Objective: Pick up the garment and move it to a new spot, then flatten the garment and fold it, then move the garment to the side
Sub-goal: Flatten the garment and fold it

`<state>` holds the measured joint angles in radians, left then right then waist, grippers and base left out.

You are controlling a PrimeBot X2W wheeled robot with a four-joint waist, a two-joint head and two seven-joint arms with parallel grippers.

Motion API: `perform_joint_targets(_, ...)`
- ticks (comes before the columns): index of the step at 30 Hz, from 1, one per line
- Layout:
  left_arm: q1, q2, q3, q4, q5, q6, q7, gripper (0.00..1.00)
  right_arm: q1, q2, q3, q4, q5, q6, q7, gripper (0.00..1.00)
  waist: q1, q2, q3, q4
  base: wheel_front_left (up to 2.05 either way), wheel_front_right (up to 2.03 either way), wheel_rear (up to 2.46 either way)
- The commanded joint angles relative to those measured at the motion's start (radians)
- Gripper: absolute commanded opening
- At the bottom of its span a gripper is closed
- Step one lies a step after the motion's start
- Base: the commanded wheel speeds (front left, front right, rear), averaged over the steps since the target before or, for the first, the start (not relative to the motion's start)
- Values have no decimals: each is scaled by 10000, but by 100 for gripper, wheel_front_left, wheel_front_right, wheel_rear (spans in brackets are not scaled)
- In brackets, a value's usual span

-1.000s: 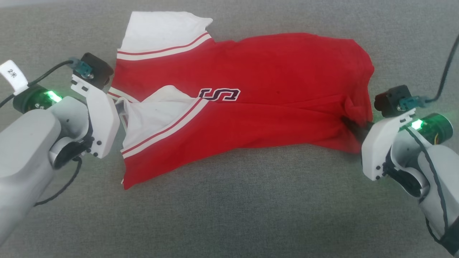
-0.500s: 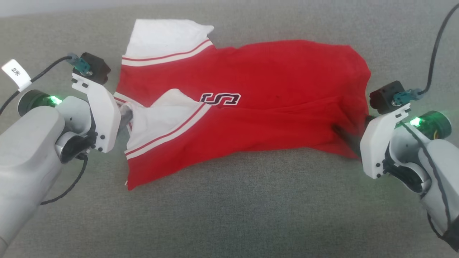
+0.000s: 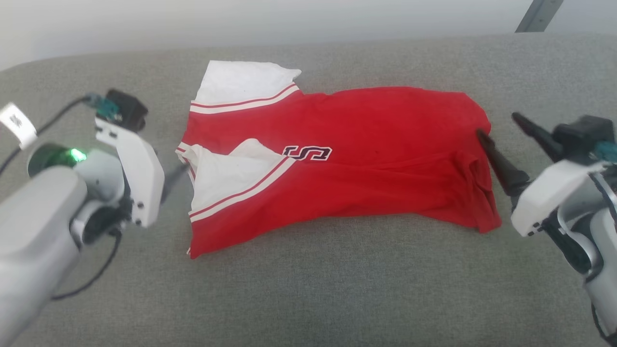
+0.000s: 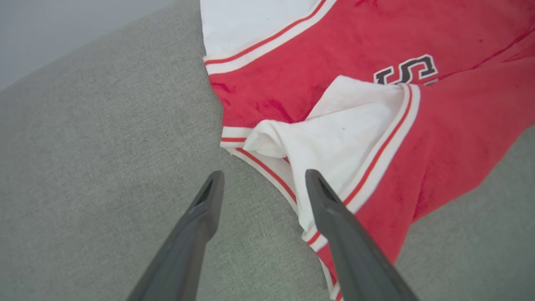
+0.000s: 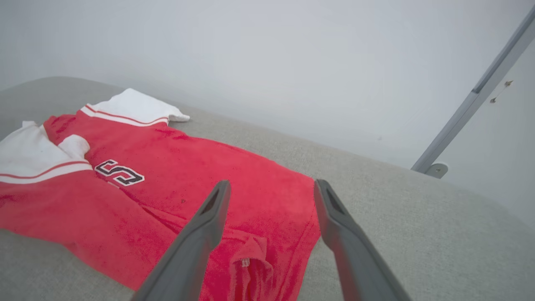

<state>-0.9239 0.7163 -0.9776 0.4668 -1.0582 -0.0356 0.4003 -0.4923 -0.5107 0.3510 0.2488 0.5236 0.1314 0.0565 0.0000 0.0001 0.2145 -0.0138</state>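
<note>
A: What's nearest, and what can't you make out?

B: The two arms. The left gripper (image 4: 263, 175) has its two long dark fingers spread wide, holding nothing. One finger crosses the striped sleeve edge in the left wrist view, but I cannot tell whether it touches the cloth. In the head view a white housing hides most of those fingers. A white tag (image 3: 17, 123) on the cable is too blurred to read.

A: And the right?

B: The right gripper (image 5: 271, 184) is spread and empty too, its tapered fingers just beside the bunched hem end.

A: Where is the garment (image 3: 376, 159)?

B: It lies between the two grippers on the grey woven surface (image 3: 308, 289), folded over on itself. It is soft red knit, wrinkled at the right end. There are two white sleeves with striped trim: one lies flat at the far edge, the other is tucked over the front. The fold cuts off the dark lettering (image 3: 307, 153), so little more than an outlined "S" reads.

A: Anything beyond?

B: A plain pale wall (image 5: 267, 62) and one slanted grey metal bar (image 5: 472, 100), cut off by the frame.
</note>
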Motion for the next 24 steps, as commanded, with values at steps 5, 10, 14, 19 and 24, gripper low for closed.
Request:
perform_joint_targets(5, 947, 485, 37, -1543, -345, 851, 155, 100, 947, 808, -1462, -659, -1413, -15, -1459, 100, 0, -1, -84, -36, 0, 0, 0)
perform_joint_targets(10, 1763, 855, 78, -2697, -606, 1648, 211, 100, 1747, 1889, -2837, -1362, -2766, -15, -2490, 100, 0, -1, 22, -210, 0, 0, 0)
perform_joint_targets(14, 2234, 1087, 144, -3157, -886, 2220, 275, 100, 2241, 2743, -3689, -1914, -3637, -15, -2778, 100, 0, -1, 224, -402, 0, 0, 0)
perform_joint_targets(19, 2572, 1116, 222, -3080, -1142, 2714, 382, 100, 2711, 3427, -4184, -2370, -4018, -15, -2750, 100, 0, -1, 522, -614, 0, 0, 0)
perform_joint_targets(24, 2848, 862, 264, -2503, -1599, 2944, 547, 100, 3044, 3746, -4354, -2585, -4054, -15, -2542, 100, 0, -1, 771, -810, 0, 0, 0)
